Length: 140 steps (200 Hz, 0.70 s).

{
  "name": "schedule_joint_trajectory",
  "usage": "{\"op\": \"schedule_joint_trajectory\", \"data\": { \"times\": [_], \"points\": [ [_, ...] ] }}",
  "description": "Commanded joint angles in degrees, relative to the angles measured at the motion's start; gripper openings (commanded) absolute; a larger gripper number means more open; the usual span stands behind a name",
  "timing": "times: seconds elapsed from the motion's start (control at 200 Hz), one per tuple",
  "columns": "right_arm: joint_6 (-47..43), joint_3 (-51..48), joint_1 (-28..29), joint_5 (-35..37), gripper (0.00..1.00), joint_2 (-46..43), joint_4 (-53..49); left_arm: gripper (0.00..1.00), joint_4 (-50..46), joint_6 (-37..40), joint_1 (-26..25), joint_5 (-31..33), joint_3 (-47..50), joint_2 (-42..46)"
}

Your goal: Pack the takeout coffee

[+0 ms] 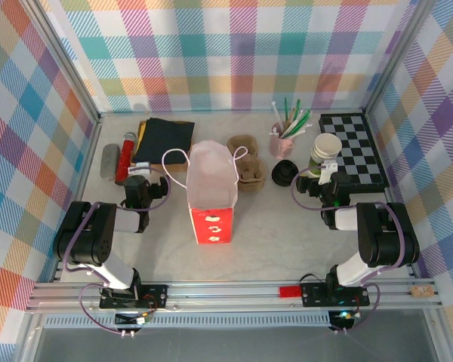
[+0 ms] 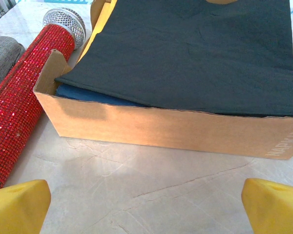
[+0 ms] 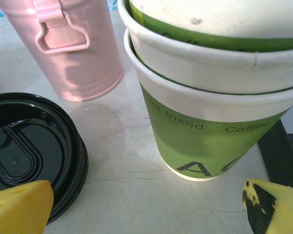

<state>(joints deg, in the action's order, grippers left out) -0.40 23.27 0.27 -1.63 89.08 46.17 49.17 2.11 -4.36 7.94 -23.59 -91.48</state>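
Lid [image 3: 24, 151] is glossy blk plastic, cups [image 3: 210, 131] matt paper

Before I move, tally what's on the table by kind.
Paper-cup stack: 1
Black cup-lid stack: 1
Pink straw cup: 1
Cup carrier: 1
Paper bag: 1
Napkin box: 1
Glitter microphone: 1
Grey case: 1
Checkerboard: 1
Total: 9

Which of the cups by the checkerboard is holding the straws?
The pink cup: straws stick out of its top. The green-banded paper cups to its right are nested into a stack, with nothing sticking out.
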Motion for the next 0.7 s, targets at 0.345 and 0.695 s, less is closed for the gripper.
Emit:
{"op": "schedule_joint_trajectory", "data": {
  "times": [0.345, 0.695],
  "points": [
    [0.8, 0.7, -0.3, -1.0, 0.99, -1.1, 0.5, 1.0, -0.1, -0.9, 0.1, -0.8, -0.1, 0.9],
    [-0.7, 1.3, -0.2, -4.0, 0.99, -4.9, -3.4, 1.0, 0.4, -1.5, -0.4, 3.5, 0.4, 1.9]
  ]
}}
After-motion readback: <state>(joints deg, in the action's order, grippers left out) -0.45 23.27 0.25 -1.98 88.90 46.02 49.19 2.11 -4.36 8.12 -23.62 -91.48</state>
